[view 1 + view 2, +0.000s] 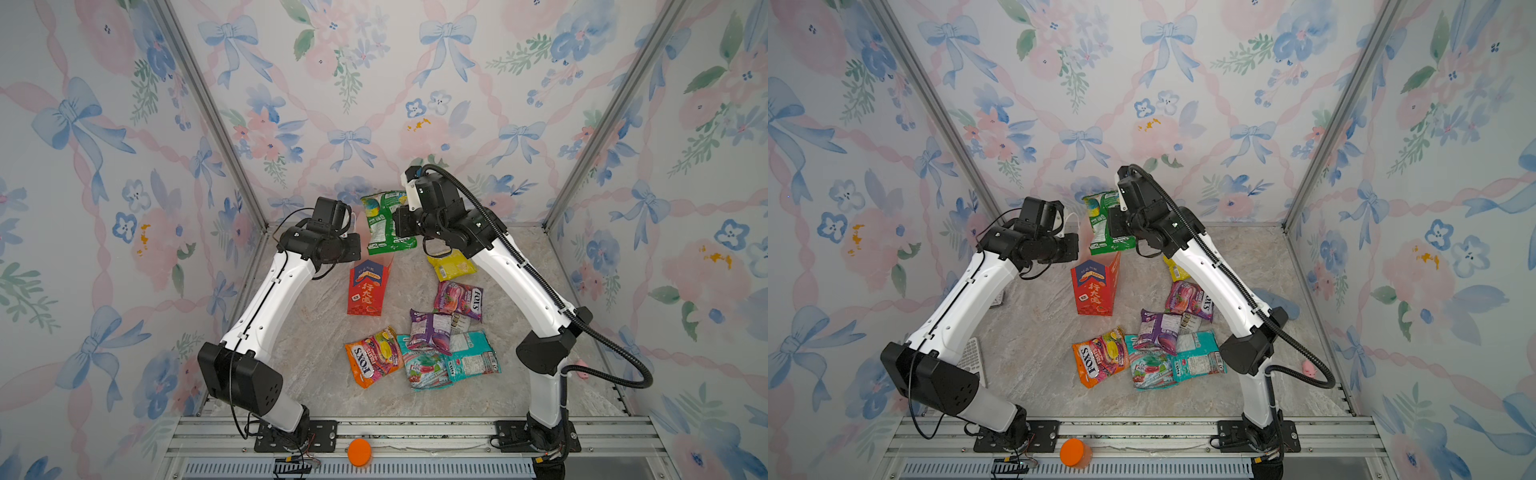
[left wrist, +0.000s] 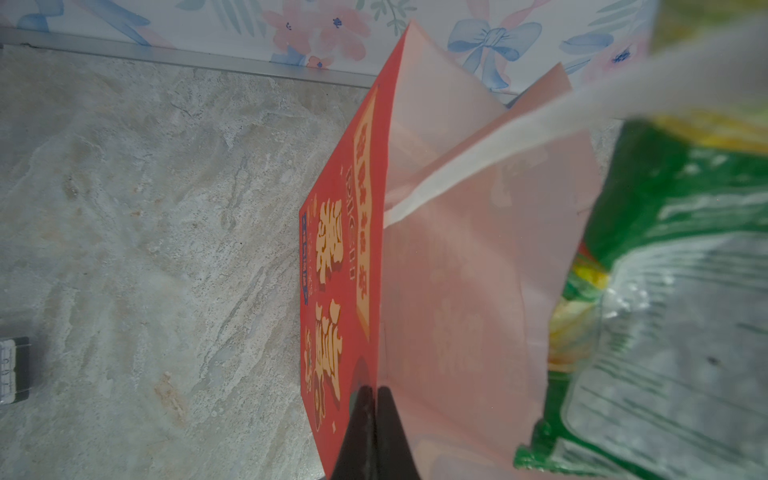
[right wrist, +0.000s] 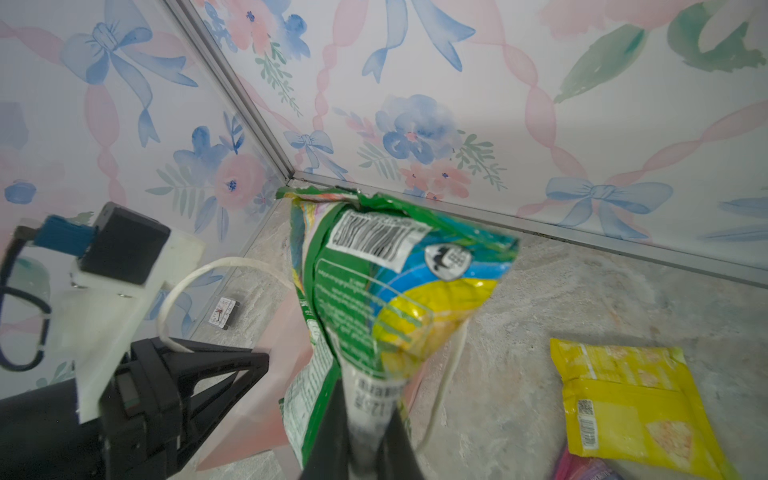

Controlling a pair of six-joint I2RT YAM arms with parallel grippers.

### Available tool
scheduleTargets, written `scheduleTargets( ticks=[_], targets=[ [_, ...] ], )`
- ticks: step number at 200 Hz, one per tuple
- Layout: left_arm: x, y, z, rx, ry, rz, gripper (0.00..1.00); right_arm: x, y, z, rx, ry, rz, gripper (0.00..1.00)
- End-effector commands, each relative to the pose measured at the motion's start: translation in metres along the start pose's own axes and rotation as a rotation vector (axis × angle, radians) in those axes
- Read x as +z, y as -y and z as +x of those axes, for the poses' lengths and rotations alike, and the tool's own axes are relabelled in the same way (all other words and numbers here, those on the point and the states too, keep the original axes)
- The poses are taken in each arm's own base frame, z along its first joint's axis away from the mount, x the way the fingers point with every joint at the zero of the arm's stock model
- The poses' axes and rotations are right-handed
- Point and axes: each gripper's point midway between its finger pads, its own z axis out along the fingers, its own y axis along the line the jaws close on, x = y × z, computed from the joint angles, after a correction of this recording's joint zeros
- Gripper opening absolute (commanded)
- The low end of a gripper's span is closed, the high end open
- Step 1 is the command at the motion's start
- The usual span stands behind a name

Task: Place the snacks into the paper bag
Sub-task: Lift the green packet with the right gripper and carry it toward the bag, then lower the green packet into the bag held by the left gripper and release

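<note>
Left wrist view, showing the left gripper [image 2: 376, 392] pinched tight on the rim of the red paper bag [image 2: 340, 270], with the right gripper [image 3: 368, 399] squeezing the green snack packet [image 3: 374, 291] just beside the bag's open mouth.

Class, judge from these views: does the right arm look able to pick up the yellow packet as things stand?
Probably not yet. The yellow packet lies uncovered close by that arm, but its fingers are shut on the green packet. It would likely need to release that first.

Yellow packet [image 1: 1172, 269] perhaps half behind arm [image 1: 1217, 291]
</note>
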Motion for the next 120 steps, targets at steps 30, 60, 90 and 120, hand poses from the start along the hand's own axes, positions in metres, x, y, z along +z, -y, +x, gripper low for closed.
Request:
scheduleTargets(
  ticks=[30, 60, 90, 120],
  targets=[
    [-0.008, 0.004, -0.002, -0.016, 0.037, 0.021, 0.00, 0.017, 0.010, 0.019, -0.045, -0.050, 0.085, 0.00],
    [-0.006, 0.006, -0.002, -0.018, 0.038, 0.032, 0.00, 0.029, 0.006, 0.030, -0.045, -0.082, 0.081, 0.00],
    [-0.007, 0.008, -0.002, -0.019, 0.040, 0.045, 0.00, 0.041, 0.000, 0.037, -0.034, -0.103, 0.060, 0.00],
    [-0.006, 0.009, -0.001, -0.022, 0.036, 0.054, 0.00, 0.054, -0.008, 0.044, -0.005, -0.127, 0.024, 0.00]
  ],
)
